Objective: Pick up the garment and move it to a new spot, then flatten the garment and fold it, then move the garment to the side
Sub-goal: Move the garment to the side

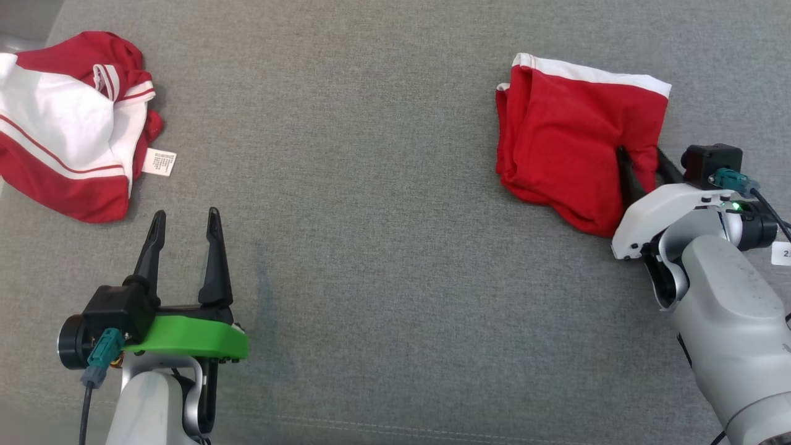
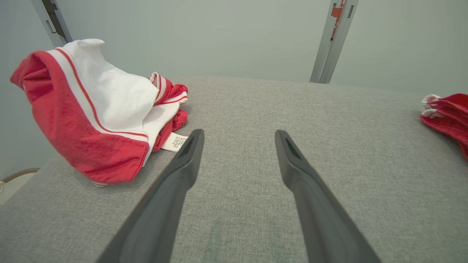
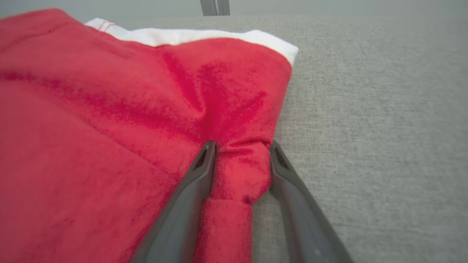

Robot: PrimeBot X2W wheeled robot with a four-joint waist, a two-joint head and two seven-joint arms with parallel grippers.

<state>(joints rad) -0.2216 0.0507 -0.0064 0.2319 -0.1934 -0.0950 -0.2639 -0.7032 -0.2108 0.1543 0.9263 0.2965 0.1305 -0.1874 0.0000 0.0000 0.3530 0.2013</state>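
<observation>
The garment (image 1: pixel 568 123), red with a white band along its far edge, lies folded on the grey surface at the right. My right gripper (image 1: pixel 639 162) is at its near right corner. In the right wrist view a bunched fold of the garment (image 3: pixel 109 128) fills the gap of the right gripper (image 3: pixel 242 146), with both fingers pressing against it. My left gripper (image 1: pixel 186 213) stands open over bare cloth at the lower left, nothing between its fingers (image 2: pixel 182 171). The folded garment's edge (image 2: pixel 446 109) shows at the far right of the left wrist view.
A second red and white garment (image 1: pixel 68 136) lies crumpled at the far left, its white label (image 1: pixel 159 162) hanging out toward my left gripper. The grey padded surface (image 1: pixel 383 216) stretches between the two. Metal posts (image 2: pixel 331 44) stand behind the surface's far edge.
</observation>
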